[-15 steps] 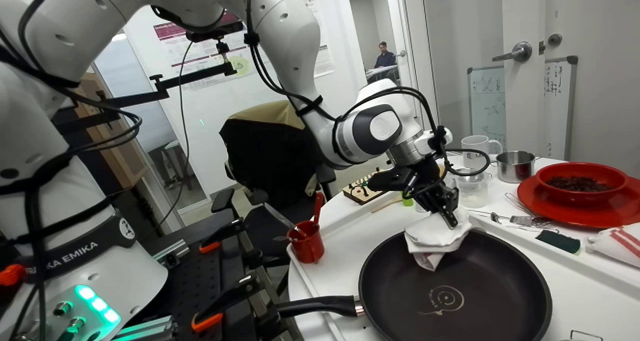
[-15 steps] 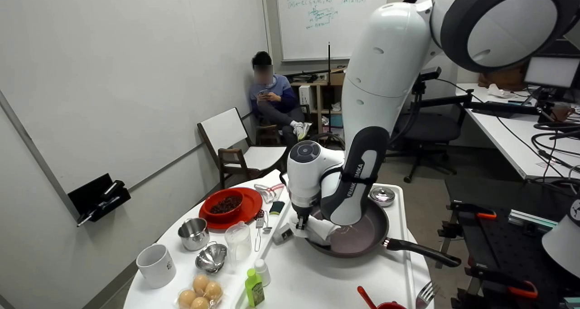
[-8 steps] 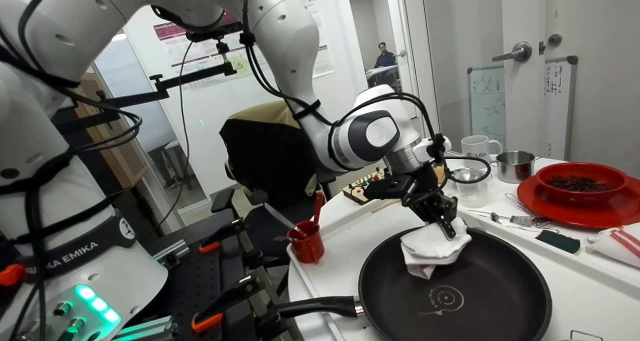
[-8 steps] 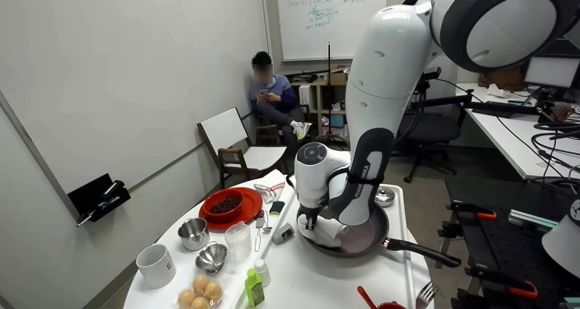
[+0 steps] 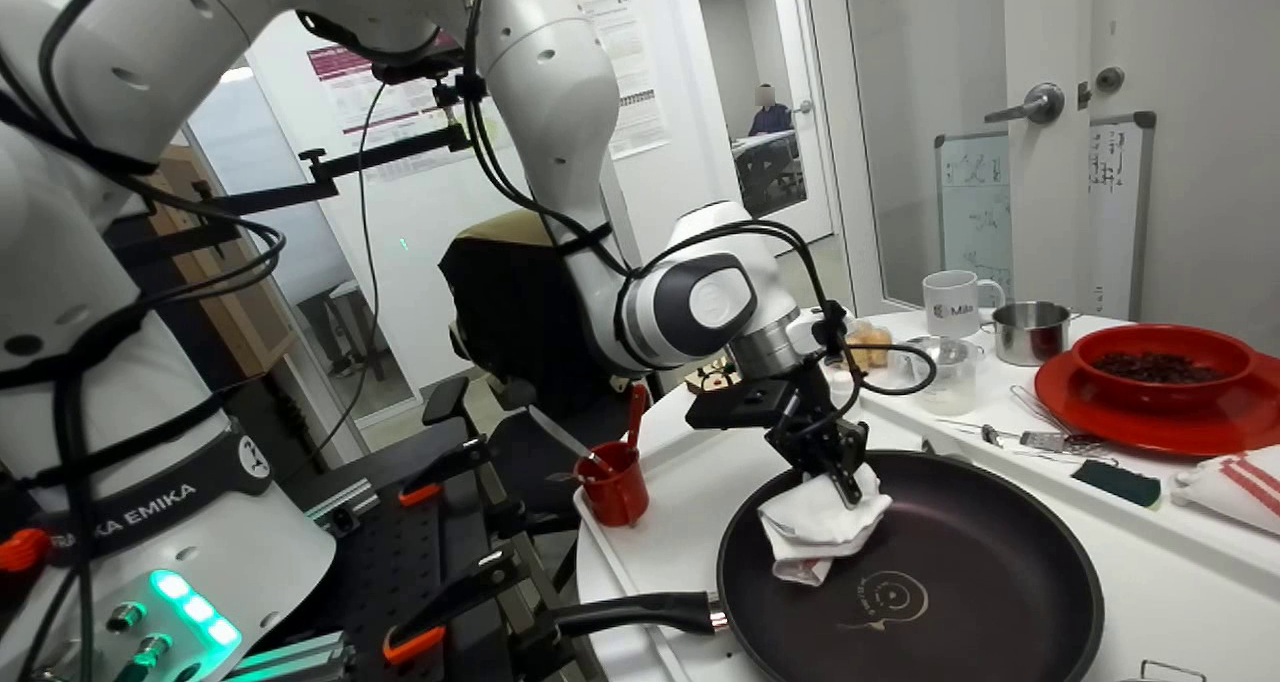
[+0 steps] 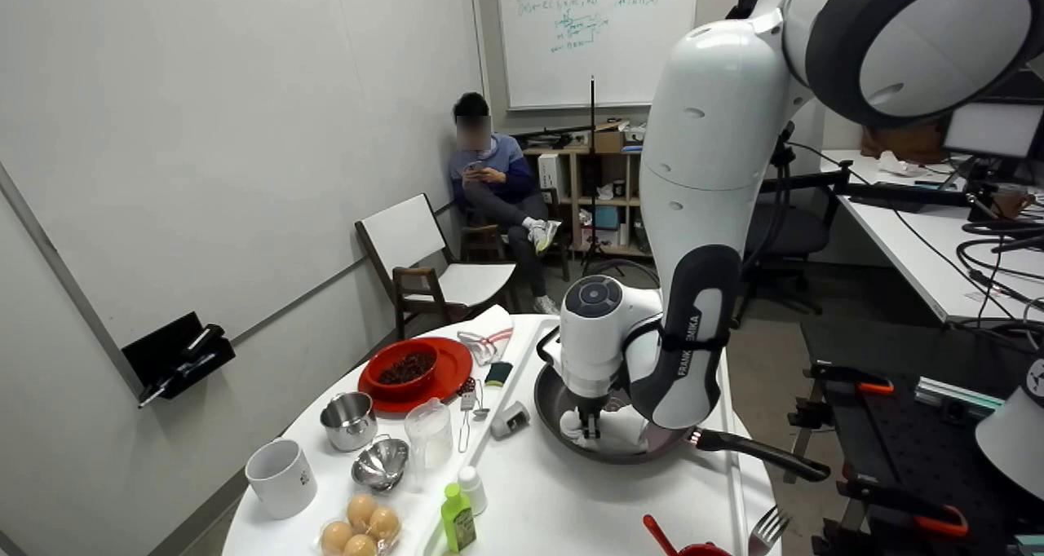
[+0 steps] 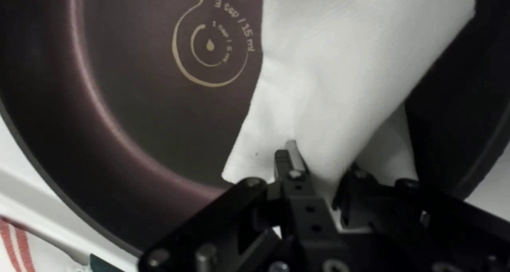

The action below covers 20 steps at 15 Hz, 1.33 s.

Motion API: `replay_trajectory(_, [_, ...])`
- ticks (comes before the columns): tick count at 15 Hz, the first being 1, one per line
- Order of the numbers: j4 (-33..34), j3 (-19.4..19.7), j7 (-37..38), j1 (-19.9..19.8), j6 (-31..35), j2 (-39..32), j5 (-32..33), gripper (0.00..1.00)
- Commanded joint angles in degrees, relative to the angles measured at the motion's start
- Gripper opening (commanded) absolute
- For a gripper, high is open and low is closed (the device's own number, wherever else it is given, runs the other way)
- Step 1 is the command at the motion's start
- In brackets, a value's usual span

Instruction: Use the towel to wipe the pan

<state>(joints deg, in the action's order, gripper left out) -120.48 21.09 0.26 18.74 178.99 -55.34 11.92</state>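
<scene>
Pan (image 5: 955, 587), one; towel (image 5: 820, 524) inside, one (end effector (image 6: 590, 432) gripping).

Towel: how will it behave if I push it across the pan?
Probably floppy: the towel spreads in soft folds beyond the claw. It may bunch, since only a small part is gripped. It should slide easily, as the pan looks smooth.

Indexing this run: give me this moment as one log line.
tool: shut on white towel | towel: inside black frying pan | printed rings: uncovered
</scene>
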Motion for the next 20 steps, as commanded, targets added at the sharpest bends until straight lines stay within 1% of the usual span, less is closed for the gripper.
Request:
replay_trajectory(1, [-4.38,-0.27,-3.07,0.85,1.49,2.80,1.00,0.08])
replay_trajectory(6, [-7.77,0.67,-5.66,0.85,1.32,3.99,1.20,0.08])
replay_trajectory(10, [-9.49,2.91,-6.32,1.05,0.81,3.78,0.94,0.08])
replay_trajectory(14, [-9.33,5.17,-5.73,0.75,0.49,2.91,0.17,0.08])
replay_trajectory(20, [-7.16,7.76,-4.40,-0.30,-0.21,1.64,-1.06,0.08])
